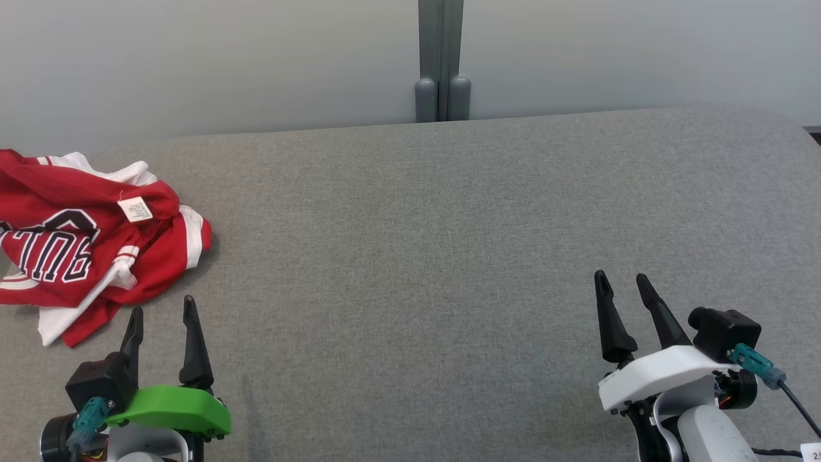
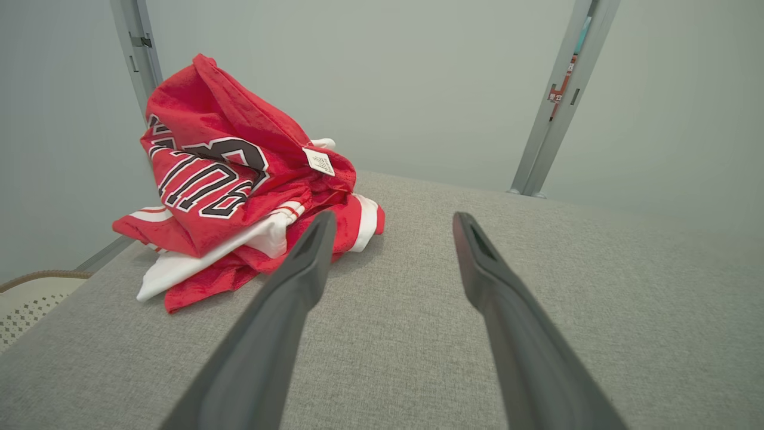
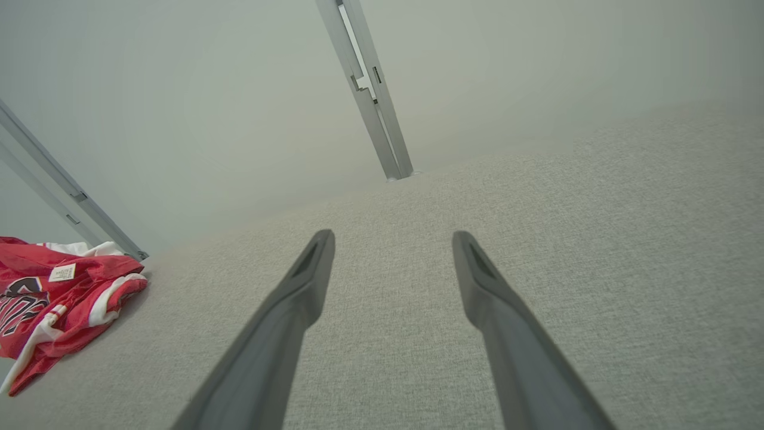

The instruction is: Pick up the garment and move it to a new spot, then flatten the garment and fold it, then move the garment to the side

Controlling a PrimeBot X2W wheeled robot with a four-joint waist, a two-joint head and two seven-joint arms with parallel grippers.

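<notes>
A crumpled red-and-white garment (image 1: 90,244) lies heaped at the far left of the grey padded table (image 1: 417,256), close to its edge and just ahead and to the left of the left gripper (image 1: 162,305). That gripper and the right gripper (image 1: 621,276), well apart across the table, both stand with jaws spread and nothing between them. The likely hazard is a pinch that catches only 1 loose layer or the thin white trim. The slippery-looking cloth could then drag, unfurl or slide off the table's left edge, beyond which the left wrist view shows a pale perforated basket (image 2: 30,298). A leftward nudge without a firm hold would risk the same. The jersey is bunched in several overlapping folds, with dark outlined lettering across its top, a small white label (image 1: 135,209) turned outward and white bands at its hems.
</notes>
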